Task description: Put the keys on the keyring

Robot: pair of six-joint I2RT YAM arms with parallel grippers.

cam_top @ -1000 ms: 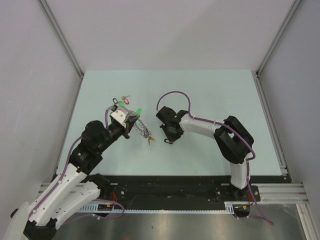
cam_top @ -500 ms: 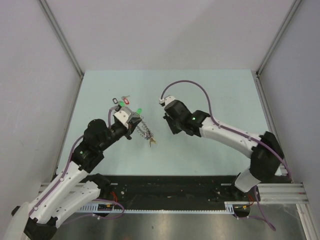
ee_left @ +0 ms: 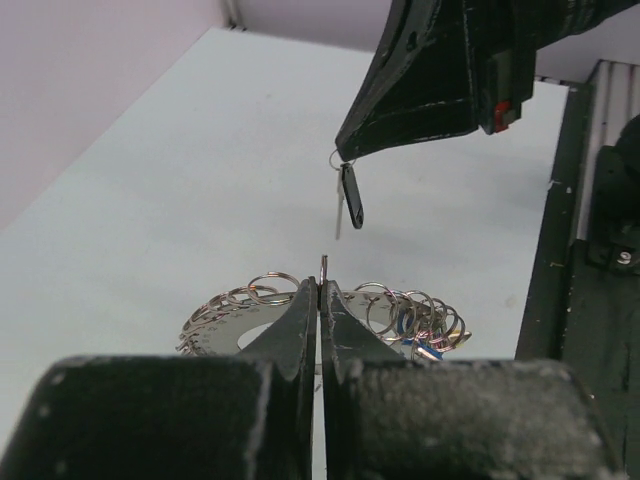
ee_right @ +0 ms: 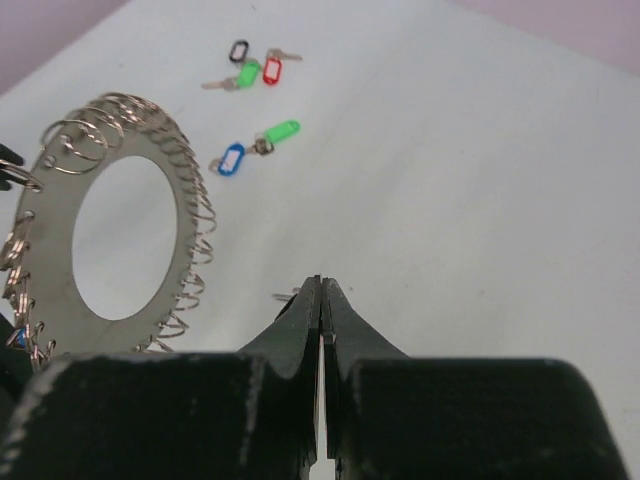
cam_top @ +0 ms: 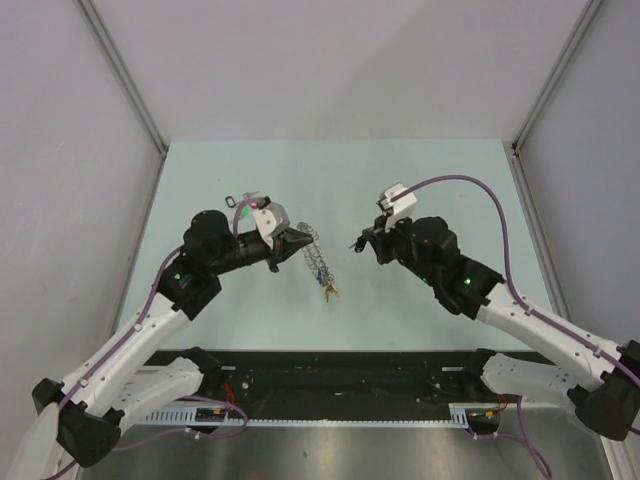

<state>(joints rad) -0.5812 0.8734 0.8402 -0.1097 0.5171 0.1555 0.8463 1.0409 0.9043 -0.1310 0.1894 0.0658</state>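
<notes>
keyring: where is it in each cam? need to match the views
Top external: keyring centre, hanging from the left hand.
Left wrist: keyring bottom centre, at that hand's tip.
Right wrist: keyring left side, face-on.
Shared landmark: right hand, holding a black-tagged key.

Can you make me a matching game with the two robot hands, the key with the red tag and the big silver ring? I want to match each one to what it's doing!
Things:
1. left hand
2. right hand
3. red-tagged key
4. keyring

What it's doing:
A. lies on the table
B. holds a black-tagged key in the air
C. is held up, edged with little wire loops
D. pinches the keyring's rim

Pairs: 1-D, 2-B, 3-A, 4-C.
</notes>
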